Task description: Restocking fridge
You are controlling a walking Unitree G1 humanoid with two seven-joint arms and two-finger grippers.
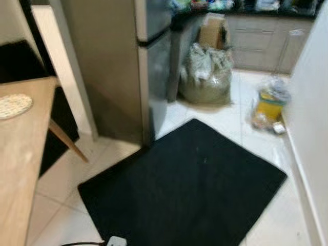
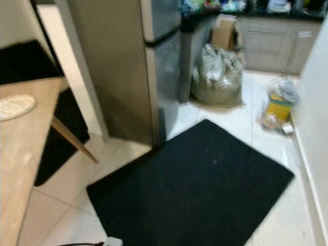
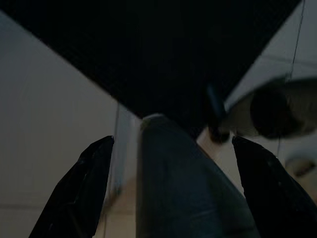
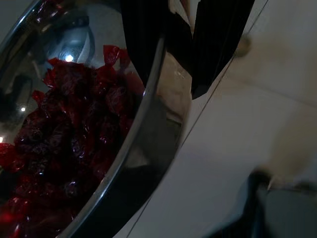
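A kitchen seen from the robot's head camera, looking forward and down, slightly blurred. A tall steel fridge [image 1: 146,66] stands ahead and to the left, both of its doors closed, the upper and lower door meeting at a dark seam. A large black floor mat [image 1: 189,187] lies on the pale tiles in front of it, one corner reaching the fridge's base. At the left edge a wooden table [image 1: 20,164] juts in, with a round woven trivet [image 1: 13,106] resting on top. Beyond the fridge a bulging clear bag [image 1: 206,77] of what may be greens sits on the floor, with a cardboard box [image 1: 212,31] behind it against grey cabinets [image 1: 261,43]. Near the right wall sits a smaller plastic bag with a yellow package [image 1: 269,105] inside.

In the right wrist view, the right gripper [image 4: 181,54] is pinched closed on the rim of a shiny metal bowl [image 4: 143,134], one black finger inside the rim and one outside. The bowl holds a heap of red wrapped items [image 4: 74,139] and hangs above pale floor tiles.

In the dim left wrist view, the left gripper [image 3: 173,148] points down over the mat and tiles, its two black fingers spread wide apart and holding nothing.
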